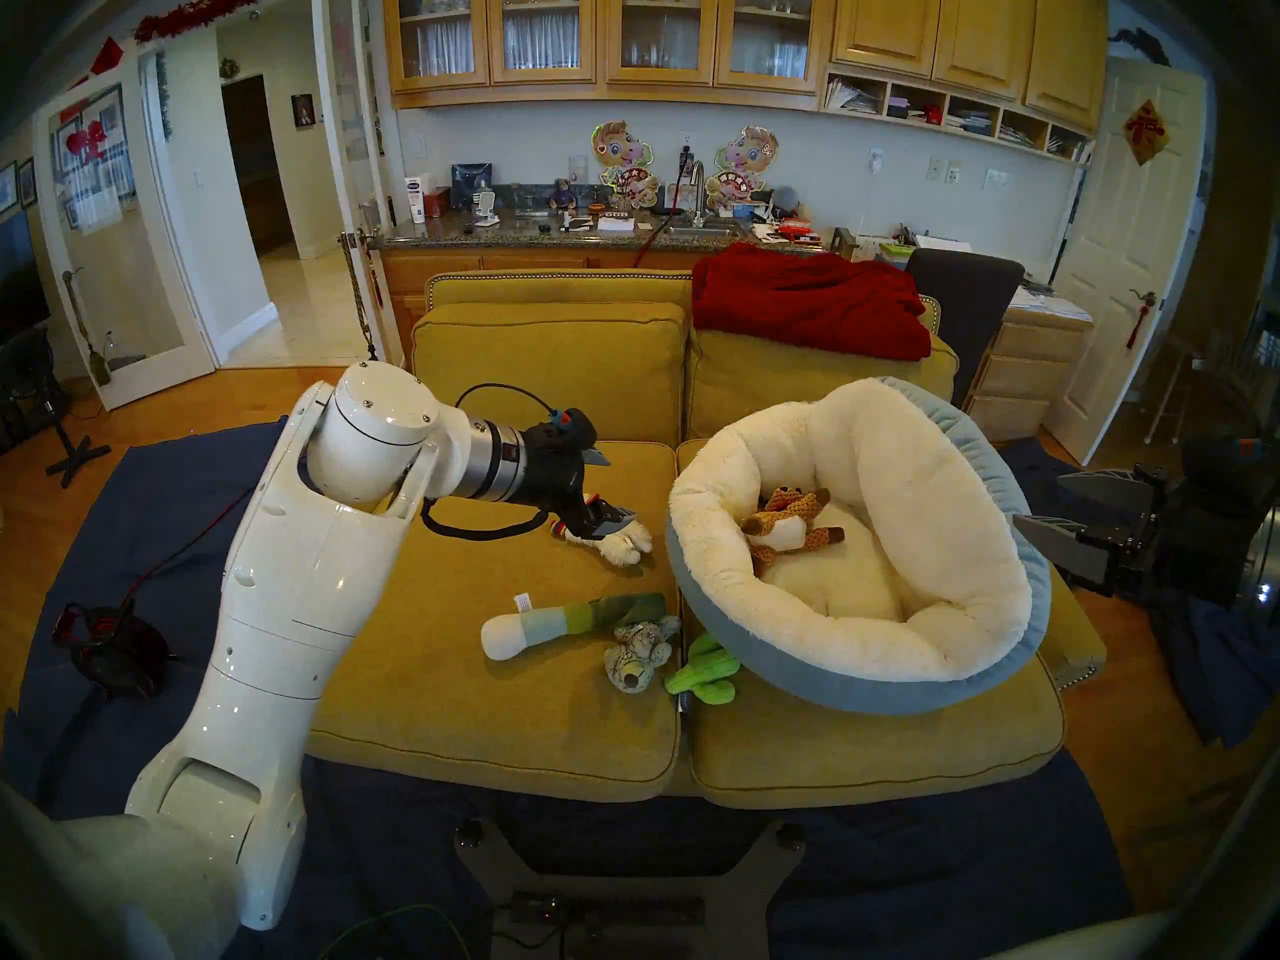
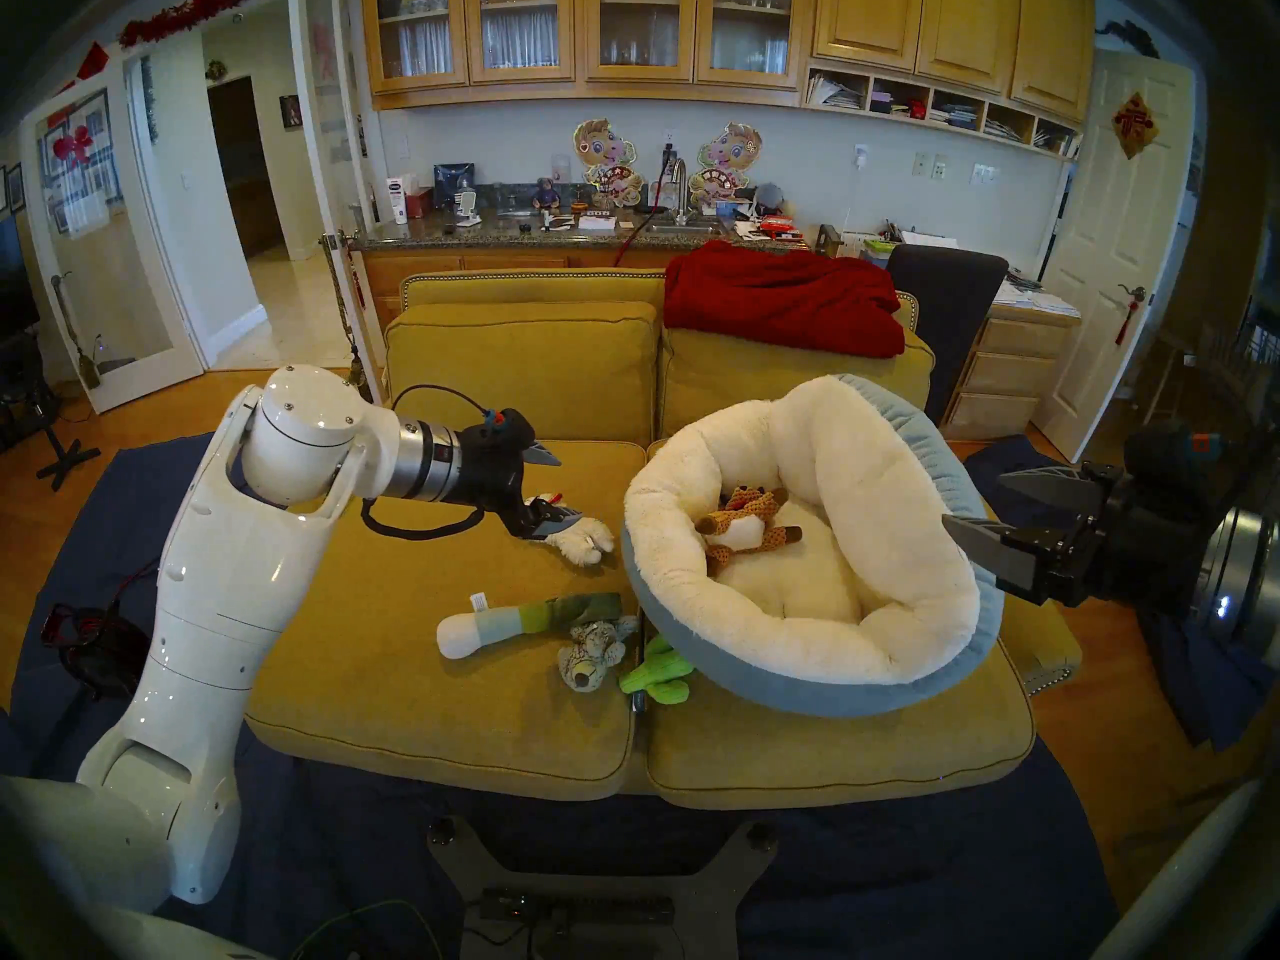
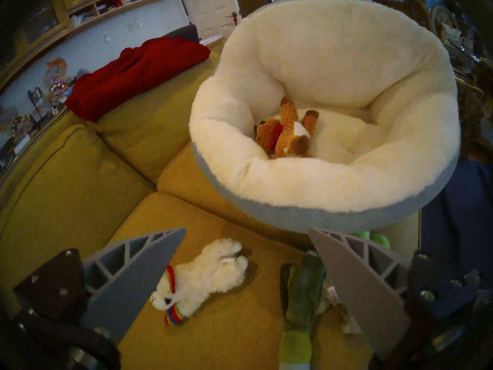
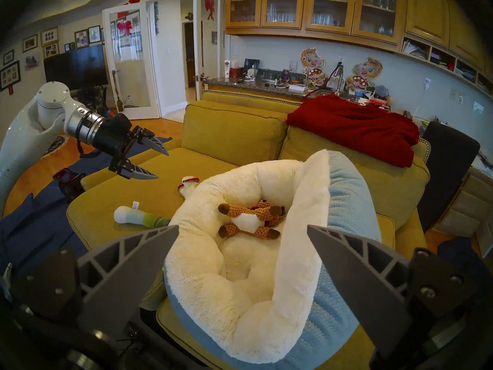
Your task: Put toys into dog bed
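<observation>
Since one toy already lies in the bed, step: fetching the second, by my reading the lamb (image 3: 205,278)
Progress: one of five in; four are out on the sofa (image 1: 485,695)
Bed (image 1: 831,692): on the right seat cushion, tilted, its right-hand rim raised
Brown animal (image 1: 783,522): in the bed's hollow, toward its 10 o'clock wall
Lamb: on the left seat, at the bed's 9 o'clock, just beside the rim; on its side
Left gripper (image 1: 618,491): jaws wide, nothing between them; hangs over the lamb, slanting down toward it
Next move: lower and straddle the lamb's body, close, then lift high enough to clear the bolster and let go over the hollow
Leek (image 1: 554,626): at the bed's 8 o'clock, lying flat
Grey animal (image 1: 637,650): touching the leek's green end
Cactus (image 1: 703,674): at the bed's 7 o'clock, partly tucked under the overhanging rim
Right gripper (image 2: 973,500): jaws wide and empty, at the bed's 3 o'clock; whether it touches the rim I cannot tell
In the way: for the lamb, only the tall bolster; the cactus will be harder, with the rim over it
Risk: soft fleece may slip from a shallow pinch
Blanket (image 1: 810,300): on the sofa back at 12 o'clock, clear of the work
</observation>
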`<state>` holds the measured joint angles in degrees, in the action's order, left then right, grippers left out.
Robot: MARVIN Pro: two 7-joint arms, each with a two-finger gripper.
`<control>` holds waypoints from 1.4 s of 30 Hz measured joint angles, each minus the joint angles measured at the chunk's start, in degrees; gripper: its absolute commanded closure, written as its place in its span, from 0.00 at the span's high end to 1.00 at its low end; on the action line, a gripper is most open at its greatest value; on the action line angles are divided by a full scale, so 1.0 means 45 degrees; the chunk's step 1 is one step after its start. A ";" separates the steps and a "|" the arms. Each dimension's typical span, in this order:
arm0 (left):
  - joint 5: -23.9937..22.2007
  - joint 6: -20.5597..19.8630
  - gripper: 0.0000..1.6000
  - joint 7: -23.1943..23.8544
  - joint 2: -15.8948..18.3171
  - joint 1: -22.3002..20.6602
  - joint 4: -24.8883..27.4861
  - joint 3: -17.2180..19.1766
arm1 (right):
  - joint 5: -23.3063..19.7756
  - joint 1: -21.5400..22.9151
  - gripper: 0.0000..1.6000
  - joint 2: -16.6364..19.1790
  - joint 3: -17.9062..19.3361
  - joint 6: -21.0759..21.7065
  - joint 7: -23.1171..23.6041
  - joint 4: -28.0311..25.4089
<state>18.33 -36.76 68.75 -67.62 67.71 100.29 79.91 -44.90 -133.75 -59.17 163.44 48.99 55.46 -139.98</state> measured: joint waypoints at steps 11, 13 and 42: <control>-0.0163 -0.0014 1.00 -0.0110 0.0851 0.0349 -0.0408 -0.1144 | 0.0000 0.0000 1.00 0.0000 0.0005 0.0000 0.0000 0.0000; -0.0164 0.0023 1.00 -0.0089 0.0909 0.0361 -0.0514 -0.1281 | 0.0000 0.0000 1.00 0.0000 0.0006 0.0000 0.0000 0.0001; 0.0458 0.0786 1.00 -0.0551 0.0811 -0.0134 -0.3870 -0.2094 | -0.0002 0.0000 1.00 0.0000 0.0011 -0.0001 0.0000 0.0000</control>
<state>20.39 -33.22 66.27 -63.97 67.11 82.88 70.48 -44.91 -133.75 -59.17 163.49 48.99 55.45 -139.98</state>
